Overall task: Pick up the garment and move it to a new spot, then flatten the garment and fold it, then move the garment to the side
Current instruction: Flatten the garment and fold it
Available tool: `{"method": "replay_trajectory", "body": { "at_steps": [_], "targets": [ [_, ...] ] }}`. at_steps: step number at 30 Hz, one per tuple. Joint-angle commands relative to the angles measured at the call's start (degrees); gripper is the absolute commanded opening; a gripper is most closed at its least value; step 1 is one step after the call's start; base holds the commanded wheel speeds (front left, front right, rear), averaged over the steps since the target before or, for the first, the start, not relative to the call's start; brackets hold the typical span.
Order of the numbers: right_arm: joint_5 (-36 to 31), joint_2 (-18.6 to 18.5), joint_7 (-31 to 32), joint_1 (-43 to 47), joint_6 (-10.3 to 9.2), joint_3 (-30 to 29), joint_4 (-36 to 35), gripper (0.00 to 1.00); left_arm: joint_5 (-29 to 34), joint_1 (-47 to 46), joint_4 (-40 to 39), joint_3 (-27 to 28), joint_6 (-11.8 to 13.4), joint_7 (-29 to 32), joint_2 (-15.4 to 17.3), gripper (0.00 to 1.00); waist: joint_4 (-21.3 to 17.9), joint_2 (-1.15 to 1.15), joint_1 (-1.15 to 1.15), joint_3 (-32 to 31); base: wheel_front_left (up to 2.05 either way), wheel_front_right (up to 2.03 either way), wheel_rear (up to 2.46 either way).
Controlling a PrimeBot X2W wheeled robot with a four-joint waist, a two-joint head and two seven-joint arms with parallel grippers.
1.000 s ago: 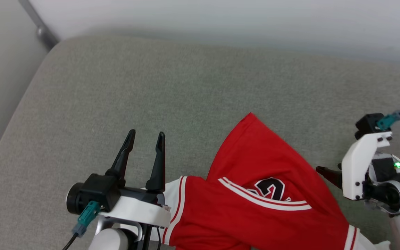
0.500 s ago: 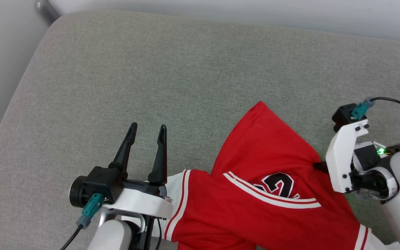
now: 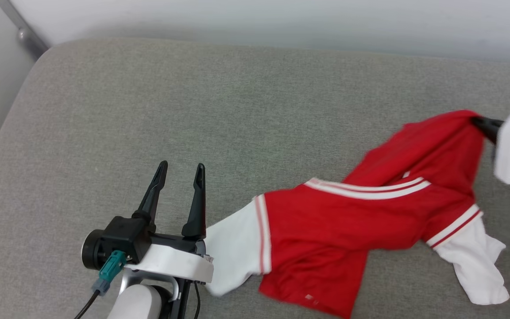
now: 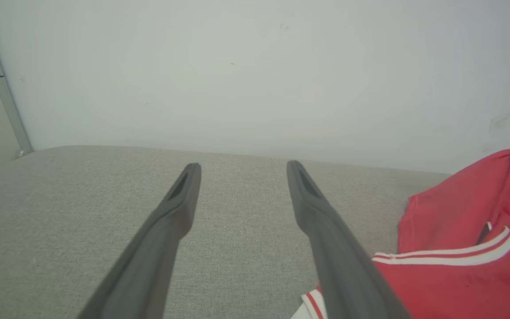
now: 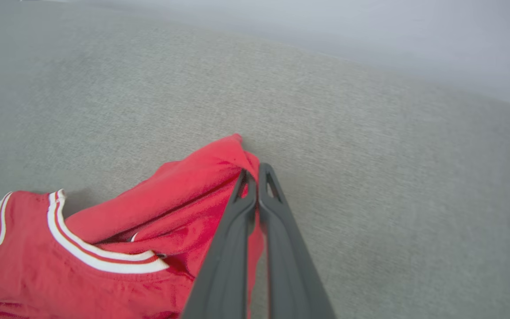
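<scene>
The garment is a red jersey with white sleeves and striped trim, and it lies stretched across the grey cushion from lower centre to upper right. One red edge of it is lifted and pinched in my right gripper at the right edge of the head view. In the right wrist view the right gripper has its fingers pressed together on a fold of the garment. My left gripper stands open and empty just left of a white sleeve. The left wrist view shows the left gripper over bare cushion, with the garment to its right.
The grey fabric cushion spreads wide to the left and behind the garment. A pale wall runs along its far edge. A metal bar slants at the top left corner, where the cushion's rounded edge drops off.
My right gripper has shut on the garment's red edge and drawn it to the right and away, stretching the garment out. The printed number no longer shows. The left gripper stays open. The camera has shifted.
</scene>
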Motion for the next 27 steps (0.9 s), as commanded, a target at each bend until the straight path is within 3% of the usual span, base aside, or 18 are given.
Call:
{"method": "replay_trajectory", "body": {
  "at_steps": [1, 9, 10, 12, 20, 27],
  "targets": [
    [-0.25, -0.19, -1.02, 2.4, -0.04, -2.5, 1.17, 0.0, -0.21, 0.55, -0.11, 0.07, 0.23, -0.26, 0.3, 1.0, -0.48, 0.0, -0.01, -0.23, 0.0, 0.0, 0.0],
    [-4.19, 5.14, -8.97, 15.65, -0.03, -20.5, 11.88, 0.0, -1.03, 1.59, 0.62, 0.09, 0.45, 0.44, 0.62, 1.0, -2.03, 0.0, -0.01, -1.38, 0.0, 0.0, 0.0],
    [-4.71, 6.21, -10.03, 16.69, -0.02, -21.3, 12.56, 0.22, -1.08, 1.82, 0.67, 0.18, 0.59, 0.57, 0.73, 1.0, -2.37, 0.0, -0.01, -1.62, 0.0, 0.0, 0.0],
    [-5.37, 8.11, -13.23, 17.86, -0.03, -22.24, 12.76, 1.0, -1.39, 2.2, 0.71, 0.44, 0.86, 0.89, 0.99, 1.0, -3.06, 0.0, -0.01, -2.11, 0.0, 0.0, 0.0],
    [-9.9, 11.36, -31.07, 21.72, -0.02, -23.08, 5.47, 1.0, -2.37, 4.96, 1.05, 1.81, 1.58, 2.39, 2.85, 1.0, -5.93, 0.0, -0.01, -6.39, 0.0, 0.0, 0.0],
    [-17.42, 14.76, -38.74, 29.44, -0.03, -21.13, -5.91, 1.0, -3.55, 7.95, 1.64, 2.92, 2.25, 3.98, 4.31, 1.0, -7.85, 0.0, -0.01, -11.24, 0.0, 0.0, 0.0]
  ]
}}
